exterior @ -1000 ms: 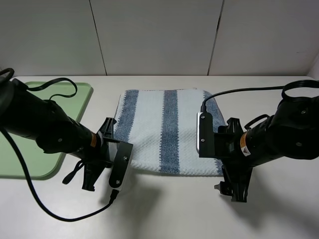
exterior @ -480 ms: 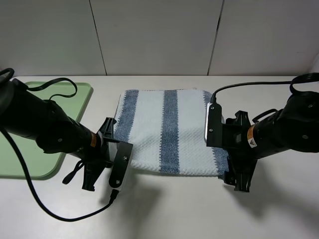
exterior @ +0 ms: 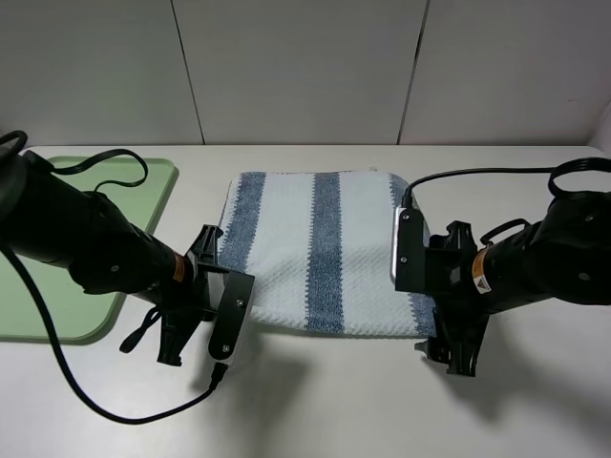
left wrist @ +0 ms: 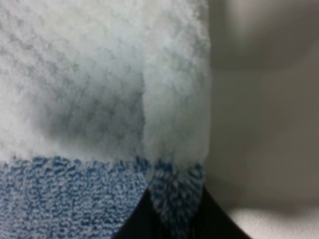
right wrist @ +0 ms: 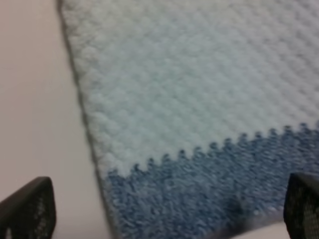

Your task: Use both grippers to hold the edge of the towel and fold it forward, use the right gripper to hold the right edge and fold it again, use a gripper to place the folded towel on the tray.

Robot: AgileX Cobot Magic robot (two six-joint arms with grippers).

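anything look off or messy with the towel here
Nothing damaged or spilled. The towel lies flat on the table, except at its near left corner, where the left gripper pinches it into a small raised ridge.

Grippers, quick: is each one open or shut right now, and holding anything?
Left gripper: shut on the towel, at its near edge.
Right gripper: open over the towel's corner, holding nothing.

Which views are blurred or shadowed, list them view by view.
Exterior high: sharp, evenly lit, soft shadows on the table. Left wrist: the towel fills about two thirds of the frame, heavily blurred, with a grey shadow patch. Right wrist: mildly soft, dark fingertips out of focus.
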